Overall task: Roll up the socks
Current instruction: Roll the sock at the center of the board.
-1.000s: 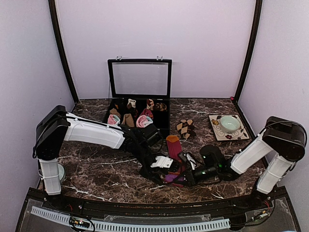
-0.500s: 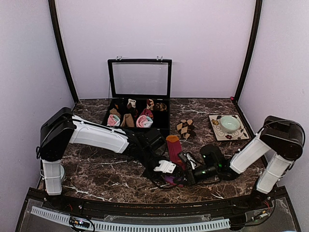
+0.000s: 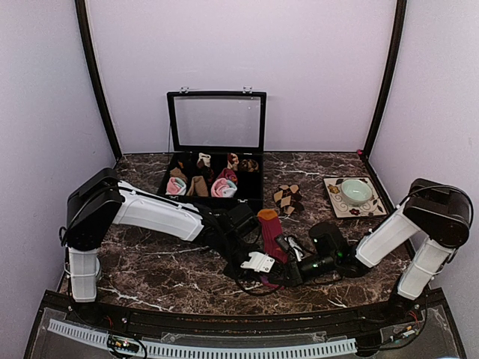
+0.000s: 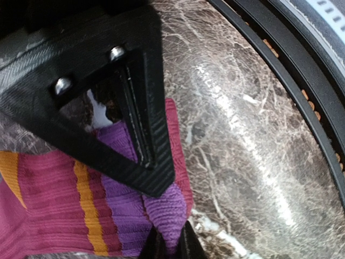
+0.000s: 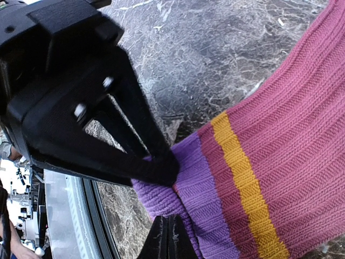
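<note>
The long magenta sock lies mid-table, orange toe away from the arms, its purple cuff at the near end. My left gripper is shut on that cuff, purple fabric bunched between its tips. My right gripper faces it from the right, its tips pressed together on the cuff's edge. Each wrist view shows the other arm's black finger lying across the cuff. The brown-and-beige diamond socks lie apart, behind and to the right.
An open black box with a raised glass lid holds small sock rolls at the back centre. A patterned plate with a pale green bowl sits at the right. The black table rim runs close by the cuff.
My left gripper has slid right and nearer along the sock and closed onto the purple cuff. The right gripper has stayed put at the cuff.
</note>
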Motion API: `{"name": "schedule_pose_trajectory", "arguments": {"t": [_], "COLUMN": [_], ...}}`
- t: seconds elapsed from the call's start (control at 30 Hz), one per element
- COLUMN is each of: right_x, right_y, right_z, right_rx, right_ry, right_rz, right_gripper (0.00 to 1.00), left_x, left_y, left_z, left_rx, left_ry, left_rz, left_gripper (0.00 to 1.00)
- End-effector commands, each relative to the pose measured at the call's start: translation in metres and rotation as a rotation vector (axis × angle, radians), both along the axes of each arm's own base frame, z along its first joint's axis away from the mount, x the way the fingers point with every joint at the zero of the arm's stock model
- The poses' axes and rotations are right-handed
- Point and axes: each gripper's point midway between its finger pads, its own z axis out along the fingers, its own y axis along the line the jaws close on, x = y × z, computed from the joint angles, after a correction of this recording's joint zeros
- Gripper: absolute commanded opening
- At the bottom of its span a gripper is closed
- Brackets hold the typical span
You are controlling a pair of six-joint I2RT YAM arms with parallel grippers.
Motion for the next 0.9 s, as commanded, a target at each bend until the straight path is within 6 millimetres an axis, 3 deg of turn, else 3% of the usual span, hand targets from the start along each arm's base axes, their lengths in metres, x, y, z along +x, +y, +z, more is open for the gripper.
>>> {"name": "schedule_pose_trajectory", "arguments": {"t": [0.0,0.13,0.23,0.3,0.57,0.7,0.87], "right_x": [-0.012,-0.004,0.012,0.021,0.034,0.028,0.008], "right_y": [-0.033,-0.033,-0.035,-0.039,-0.061,-0.062,-0.051], "right_z": [-0.044,-0.035,-0.006,0.011,0.053,0.077,0.094], "right_rx": [-0.201,-0.195,-0.152,-0.133,-0.125,-0.06,-0.03], "right_ry": [0.094,0.032,-0.107,-0.199,-0.429,-0.553,-0.676], "right_rz": [-0.044,-0.06,-0.109,-0.14,-0.213,-0.2,-0.083], "right_gripper": [0.05,0.11,0.32,0.38,0.4,0.42,0.41], "left_x": [-0.001,-0.006,-0.016,-0.02,-0.028,-0.023,-0.015], "left_y": [0.004,0.01,0.02,0.027,0.036,0.036,0.035], "left_z": [-0.015,-0.016,-0.016,-0.017,-0.014,-0.021,-0.037], "left_rx": [0.038,0.07,0.118,0.16,0.247,0.32,0.414], "left_ry": [-0.001,0.039,0.146,0.241,0.59,0.689,0.74], "left_rz": [0.017,0.027,0.023,0.035,0.126,0.194,0.273], "left_gripper": [0.03,0.0,0.0,0.0,0.0,0.0,0.0]}}
